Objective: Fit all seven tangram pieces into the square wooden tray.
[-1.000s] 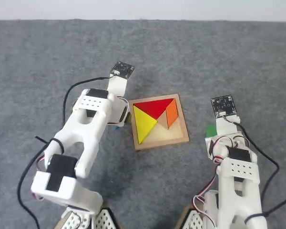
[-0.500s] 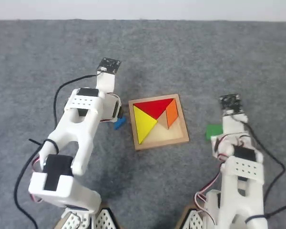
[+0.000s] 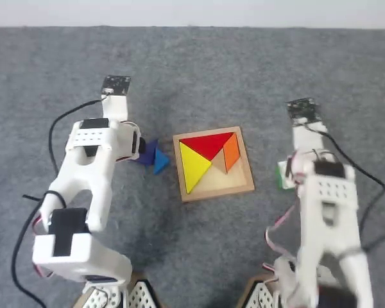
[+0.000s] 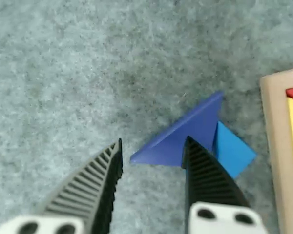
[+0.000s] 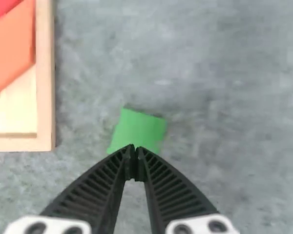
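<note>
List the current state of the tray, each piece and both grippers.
wooden tray: partly filled.
red triangle: seated in tray.
yellow triangle: seated in tray.
orange piece: seated in tray.
dark blue triangle: on the carpet, outside tray.
light blue triangle: on the carpet, touching the dark blue triangle.
green square: on the carpet, outside tray.
left gripper: open, empty.
right gripper: shut, empty.

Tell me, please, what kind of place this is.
Probably a robot workbench: a grey carpet-like mat covers the surface, the left arm and right arm stand side by side, and a square wooden tray lies between them.
</note>
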`<state>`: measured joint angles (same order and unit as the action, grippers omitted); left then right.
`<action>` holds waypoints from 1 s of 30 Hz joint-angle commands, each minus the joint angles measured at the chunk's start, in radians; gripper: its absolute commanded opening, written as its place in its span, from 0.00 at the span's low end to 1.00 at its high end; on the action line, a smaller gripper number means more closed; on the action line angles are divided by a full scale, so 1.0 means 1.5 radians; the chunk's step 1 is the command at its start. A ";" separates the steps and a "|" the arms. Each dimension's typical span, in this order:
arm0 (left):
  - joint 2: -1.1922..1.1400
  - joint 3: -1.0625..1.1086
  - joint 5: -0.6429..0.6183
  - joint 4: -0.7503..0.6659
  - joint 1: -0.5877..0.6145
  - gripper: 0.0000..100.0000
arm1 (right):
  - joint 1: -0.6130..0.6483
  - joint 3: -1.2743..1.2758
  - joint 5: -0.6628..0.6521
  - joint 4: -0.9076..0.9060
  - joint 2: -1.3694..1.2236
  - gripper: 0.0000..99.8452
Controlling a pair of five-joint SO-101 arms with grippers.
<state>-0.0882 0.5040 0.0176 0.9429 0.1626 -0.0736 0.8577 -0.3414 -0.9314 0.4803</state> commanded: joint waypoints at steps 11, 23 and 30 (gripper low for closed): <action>0.005 -0.010 -0.001 -0.017 0.002 0.20 | 0.040 -0.120 -0.017 0.005 -0.234 0.16; 0.005 -0.009 -0.001 -0.017 0.001 0.20 | 0.065 -0.130 -0.018 0.003 -0.240 0.21; 0.005 -0.010 0.000 -0.017 0.001 0.20 | 0.069 -0.147 -0.033 -0.032 -0.236 0.31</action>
<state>-0.0882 0.5040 0.0192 0.9429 0.1596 0.0169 0.6981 -0.3659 -0.9636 0.1135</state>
